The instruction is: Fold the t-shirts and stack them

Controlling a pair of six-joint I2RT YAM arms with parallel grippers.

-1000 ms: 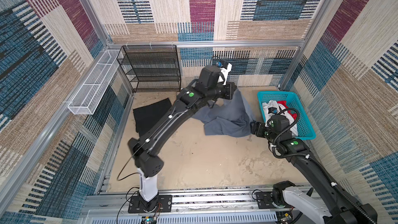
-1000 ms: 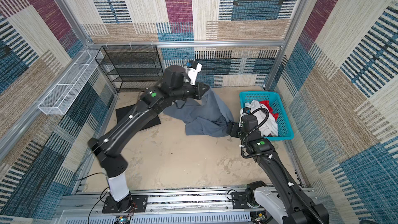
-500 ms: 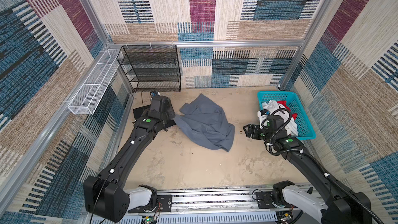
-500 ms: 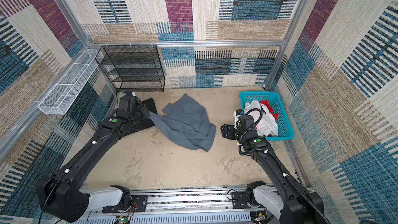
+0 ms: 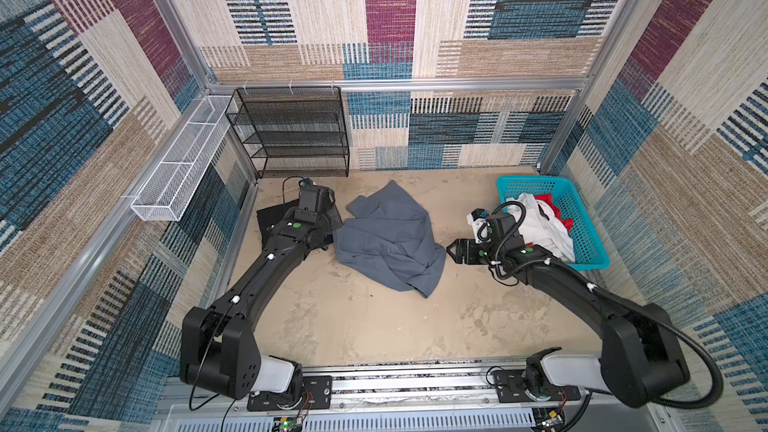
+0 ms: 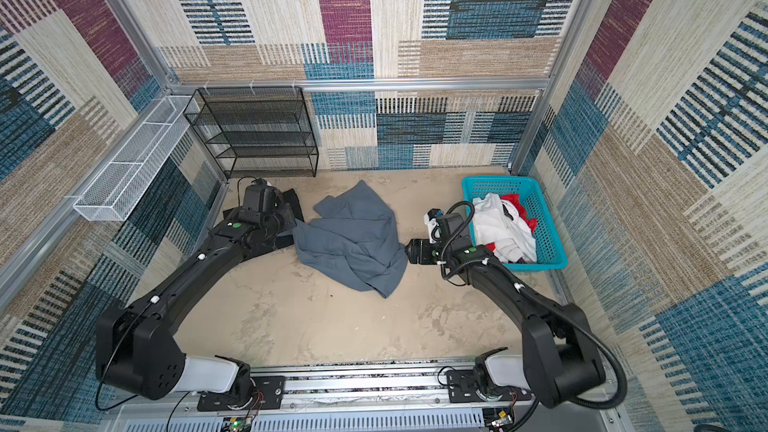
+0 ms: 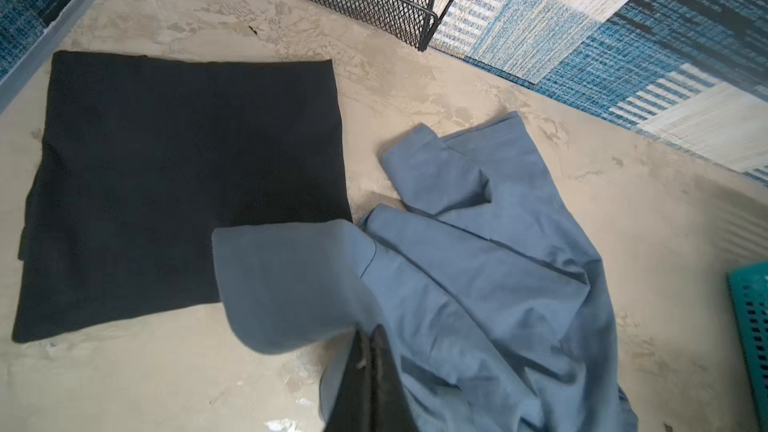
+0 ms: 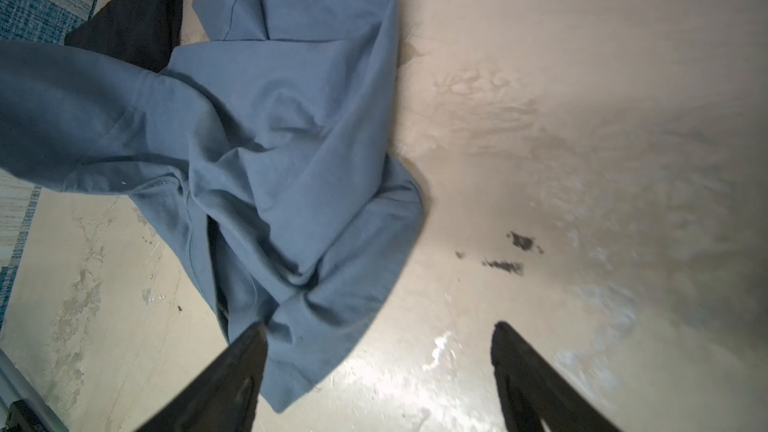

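the slate blue-grey t-shirt [image 5: 390,243] lies rumpled mid-table, with room to flatten it. the turquoise basket [image 5: 592,261], far right, keeps the white t-shirt [image 5: 540,230] and red t-shirt [image 5: 546,201] waiting. the folded black t-shirt [image 7: 183,184], far left, likely starts the stack. the left gripper [image 7: 370,367] is pinched onto the blue-grey shirt's left edge. the right gripper [image 8: 378,326] gapes empty by its right edge, poised to grab.

**Wrist views.** Frame edges crop the basket [image 7: 753,326], the grey shirt [image 8: 270,139], and the finger bases of the left gripper [image 7: 369,344] and right gripper [image 8: 378,326]. The floor [image 8: 602,139] beside the latter is smeared.

**Top views.** The left arm [image 5: 270,268] hides its gripper and most of the black shirt [image 5: 271,220]. A cable [image 5: 518,218] crosses the white shirt [image 5: 544,232], which buries much of the red shirt [image 5: 547,204].
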